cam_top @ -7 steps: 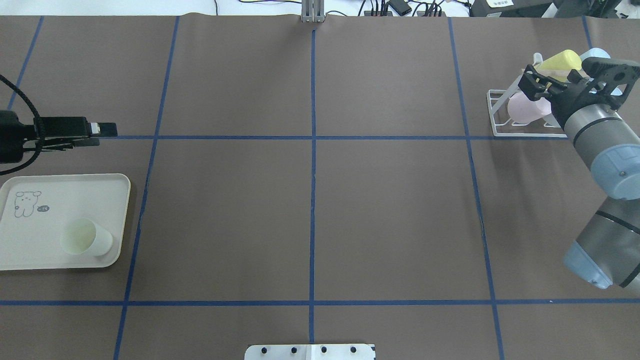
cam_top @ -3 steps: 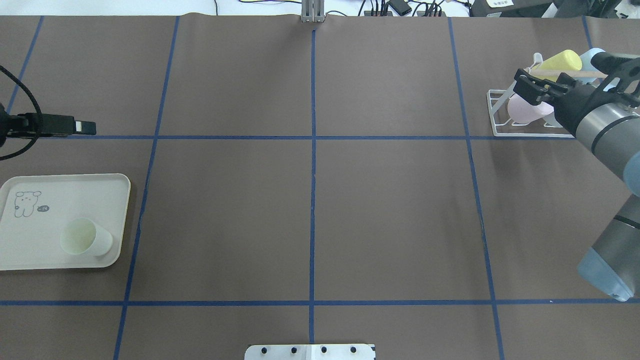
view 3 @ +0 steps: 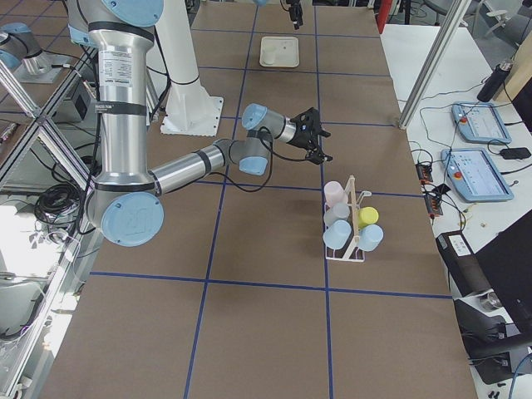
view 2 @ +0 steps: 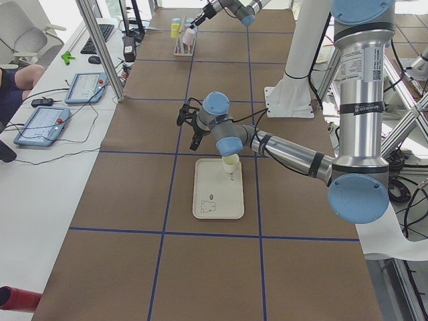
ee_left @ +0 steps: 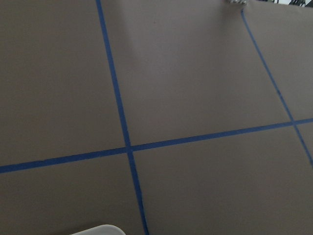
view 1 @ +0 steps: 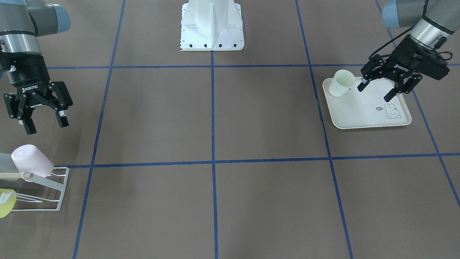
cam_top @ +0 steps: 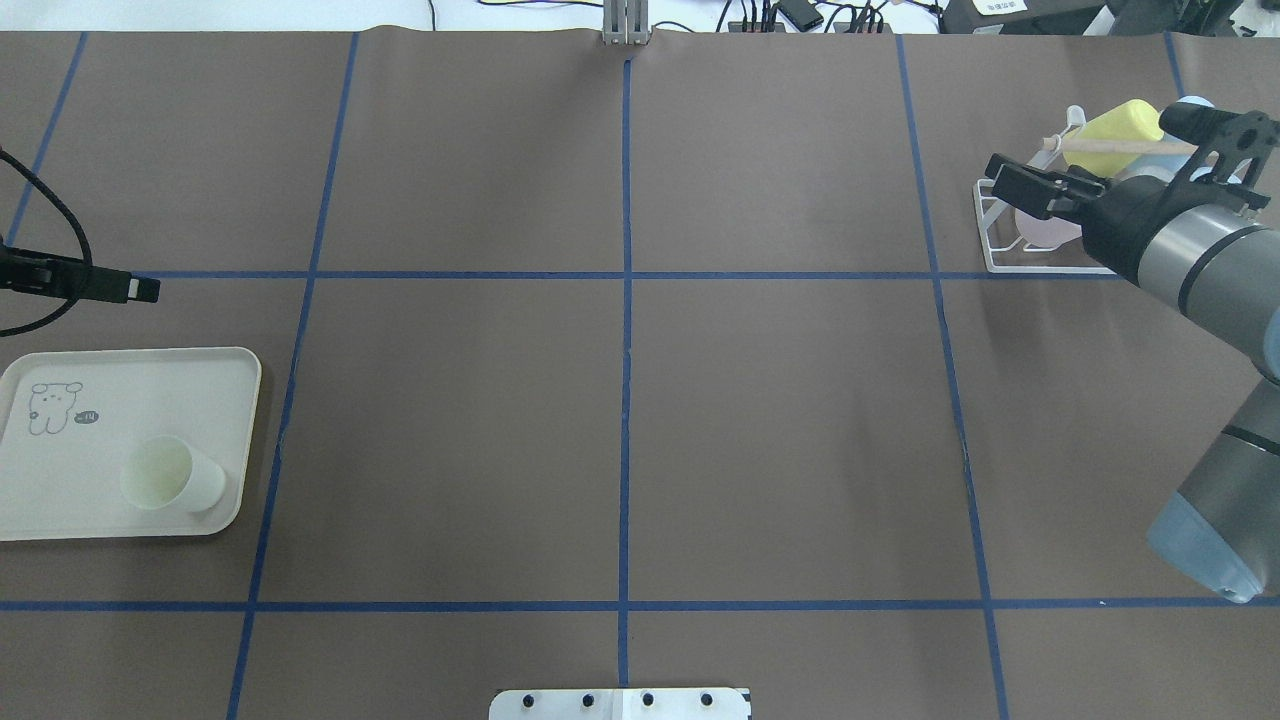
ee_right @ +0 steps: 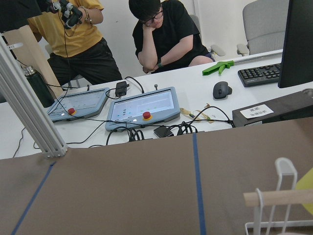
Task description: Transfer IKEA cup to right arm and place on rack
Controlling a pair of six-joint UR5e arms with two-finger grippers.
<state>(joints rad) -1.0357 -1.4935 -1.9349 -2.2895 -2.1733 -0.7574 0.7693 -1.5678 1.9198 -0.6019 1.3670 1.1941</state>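
The pale, tapered IKEA cup point(view 1: 339, 83) stands mouth-up at a corner of the smooth cream tray point(view 1: 359, 112), handy for the left gripper point(view 1: 375, 91) hovering spread-jawed just beside that tray. Far across the table point(view 1: 215, 201) from the tray, the right gripper point(view 1: 46, 126), also spread and empty, hangs beside the white wire rack point(view 1: 63, 189), seemingly ready to receive.

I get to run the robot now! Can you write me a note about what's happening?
Left gripper: fingers open, empty, near the tray.
Right gripper: fingers open, empty, near the rack.
IKEA cup: upright on the tray, untouched.
Done: nothing yet.
Left: grasp the cup, pass it to the right gripper, put it on the rack.
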